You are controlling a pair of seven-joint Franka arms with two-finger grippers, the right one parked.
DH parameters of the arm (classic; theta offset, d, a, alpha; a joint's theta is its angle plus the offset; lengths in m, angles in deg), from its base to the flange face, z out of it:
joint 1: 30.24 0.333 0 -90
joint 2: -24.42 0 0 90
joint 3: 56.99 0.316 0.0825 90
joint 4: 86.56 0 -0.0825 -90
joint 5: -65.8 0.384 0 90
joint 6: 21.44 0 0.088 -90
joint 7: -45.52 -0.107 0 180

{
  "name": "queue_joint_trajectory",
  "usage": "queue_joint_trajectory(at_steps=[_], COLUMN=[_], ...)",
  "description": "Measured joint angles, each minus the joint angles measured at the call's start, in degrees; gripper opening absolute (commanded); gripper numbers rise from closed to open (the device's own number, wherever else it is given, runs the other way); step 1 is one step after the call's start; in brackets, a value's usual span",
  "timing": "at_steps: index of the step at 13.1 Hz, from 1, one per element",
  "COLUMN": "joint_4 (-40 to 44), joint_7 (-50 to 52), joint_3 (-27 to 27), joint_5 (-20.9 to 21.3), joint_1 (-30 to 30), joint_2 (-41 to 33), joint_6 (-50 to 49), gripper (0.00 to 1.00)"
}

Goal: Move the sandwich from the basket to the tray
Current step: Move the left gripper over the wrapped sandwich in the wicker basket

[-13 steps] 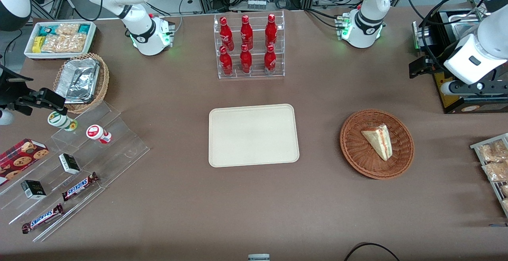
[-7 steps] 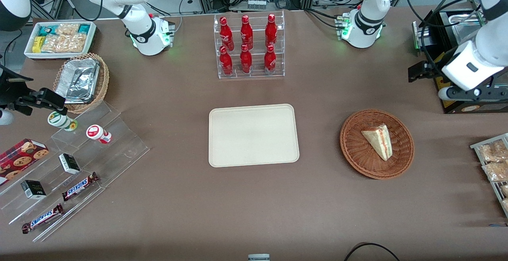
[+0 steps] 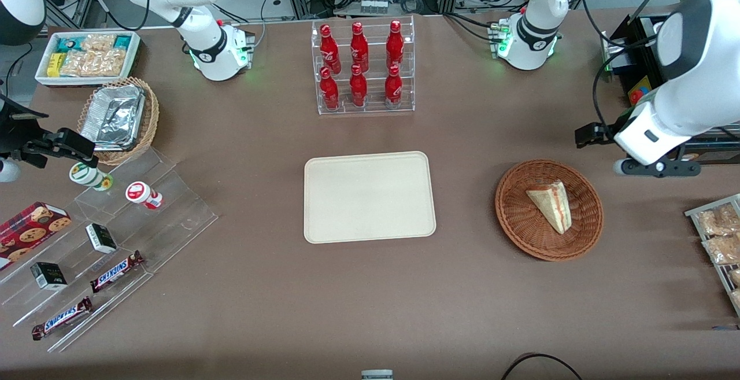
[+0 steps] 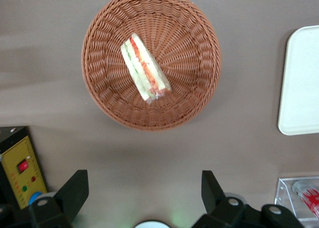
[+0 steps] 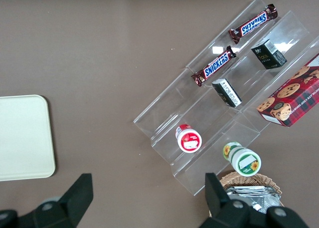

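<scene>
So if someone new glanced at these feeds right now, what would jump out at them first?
Probably the sandwich lying in the reddish-brown basket, with the open gripper hovering above bare table, farther from the front camera than the basket. Next, the bare beige tray at the table's middle, with the rack of red bottles farther from the front camera than it.

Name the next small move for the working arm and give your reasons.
Probably bring the pincer over the basket and lower it toward the sandwich. The pincer is open and holds nothing, hovering farther from the front camera than the basket, above bare table. The sandwich lies alone in the basket, and the tray holds nothing yet.
</scene>
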State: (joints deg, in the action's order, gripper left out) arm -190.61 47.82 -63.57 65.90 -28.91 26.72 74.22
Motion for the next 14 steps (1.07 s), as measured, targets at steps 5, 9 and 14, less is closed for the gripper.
queue_joint_trajectory(at_steps=[5, 9, 14], joint_4=[-11.06, -19.79, -22.31], joint_7=[0.0, -0.01, 6.04], joint_3=[0.14, 0.35, 0.88], joint_5=[0.08, 0.08, 0.01], joint_1=[0.11, 0.34, 0.53], joint_2=[0.2, 0.36, 2.11], joint_6=[15.29, 28.03, 32.73], gripper=[1.0, 1.0, 1.0])
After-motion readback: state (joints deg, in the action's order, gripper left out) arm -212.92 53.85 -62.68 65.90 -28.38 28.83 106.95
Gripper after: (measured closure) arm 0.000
